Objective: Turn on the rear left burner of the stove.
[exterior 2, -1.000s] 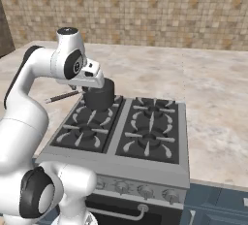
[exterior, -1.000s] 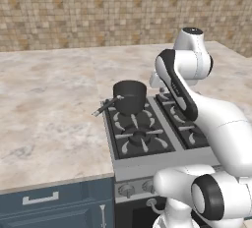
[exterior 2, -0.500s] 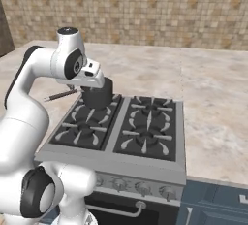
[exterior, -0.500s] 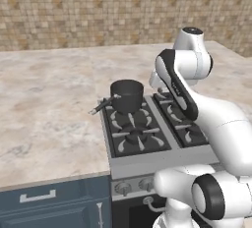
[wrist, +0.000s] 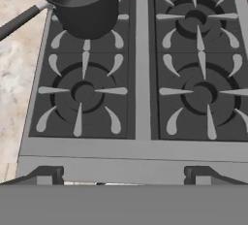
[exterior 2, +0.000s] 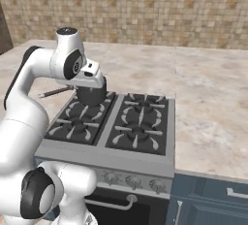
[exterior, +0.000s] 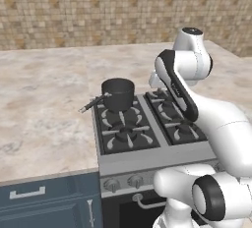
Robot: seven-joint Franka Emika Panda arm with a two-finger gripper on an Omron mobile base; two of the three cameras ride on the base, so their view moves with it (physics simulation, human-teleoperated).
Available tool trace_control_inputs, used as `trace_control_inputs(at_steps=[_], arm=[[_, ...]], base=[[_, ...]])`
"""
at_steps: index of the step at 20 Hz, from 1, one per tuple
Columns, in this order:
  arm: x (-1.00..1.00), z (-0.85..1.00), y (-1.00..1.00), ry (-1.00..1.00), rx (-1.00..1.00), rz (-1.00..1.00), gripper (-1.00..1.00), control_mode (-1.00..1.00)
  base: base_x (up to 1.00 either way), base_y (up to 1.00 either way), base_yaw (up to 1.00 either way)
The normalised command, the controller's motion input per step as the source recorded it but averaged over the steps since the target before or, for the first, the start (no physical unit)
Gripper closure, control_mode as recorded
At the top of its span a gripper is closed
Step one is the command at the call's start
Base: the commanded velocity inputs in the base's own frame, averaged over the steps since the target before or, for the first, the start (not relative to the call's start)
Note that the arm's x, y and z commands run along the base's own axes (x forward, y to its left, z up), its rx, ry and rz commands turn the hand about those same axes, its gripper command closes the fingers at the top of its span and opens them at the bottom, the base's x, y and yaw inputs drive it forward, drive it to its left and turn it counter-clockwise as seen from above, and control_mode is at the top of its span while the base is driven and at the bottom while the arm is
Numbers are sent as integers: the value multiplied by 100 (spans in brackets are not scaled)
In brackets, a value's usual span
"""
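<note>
The claw point(wrist: 124, 174), its fingers spread wide apart and holding nothing, hangs above the stove point(wrist: 141, 149), where a dark pot point(wrist: 82, 3) sits on the rear left burner point(wrist: 87, 32), its handle reaching over the marble surface point(exterior: 44, 109).

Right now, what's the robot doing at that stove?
Gripper open, above the stove. Rear left burner under a dark pot. Knobs untouched.
</note>
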Motion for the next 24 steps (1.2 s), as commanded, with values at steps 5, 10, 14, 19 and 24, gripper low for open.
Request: trace_control_inputs(at_steps=[5,10,14,19,24], arm=[[0,0,0,0,0,0,-100,100],[0,0,0,0,0,0,-100,100],[0,0,0,0,0,0,-100,100],[0,0,0,0,0,0,-100,100],[0,0,0,0,0,0,-100,100]], base=[[0,-55,0],[0,-44,0],[0,-37,0],[0,-49,-1],[0,-36,-1]])
